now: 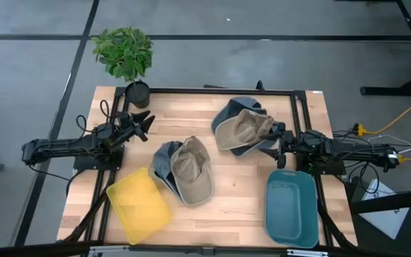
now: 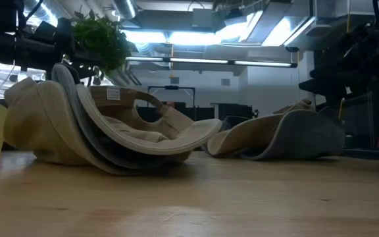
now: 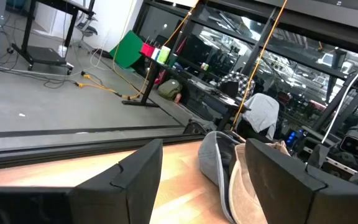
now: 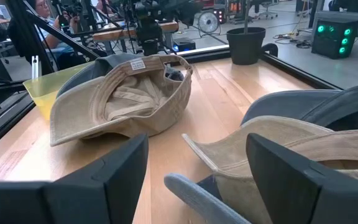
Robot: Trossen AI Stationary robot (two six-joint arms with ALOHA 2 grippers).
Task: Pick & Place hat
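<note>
The right gripper point(image 1: 277, 140) is seen at the right side of the table point(image 1: 241, 193), with its fingers point(image 4: 303, 180) spread wide and nothing held between them. Just ahead of it, touching or nearly touching its tips, lies a pile of two hats: a tan hat point(image 1: 241, 130) turned inside up, resting on a grey hat point(image 1: 237, 108). The left gripper point(image 1: 144, 126) is held above the table's left rear part, its fingers point(image 3: 129, 180) also spread apart and empty, well apart from any hat.

Near the middle of the table a second pile is found: another tan hat point(image 1: 191, 171) lying open side up against a blue-grey hat point(image 1: 164, 163). A small pale label point(image 4: 139, 65) is sewn inside the rear band of this tan hat; its writing cannot be read.

Two trays are placed at the table's front edge. The yellow tray point(image 1: 138, 204) stands at the front left, just beside the middle pile, and nothing is seen inside it. The teal tray point(image 1: 291, 207) stands at the front right, close to the right gripper, and is likewise without contents.

A potted plant point(image 1: 125, 56) in a dark pot is set at the rear left corner of the table.
</note>
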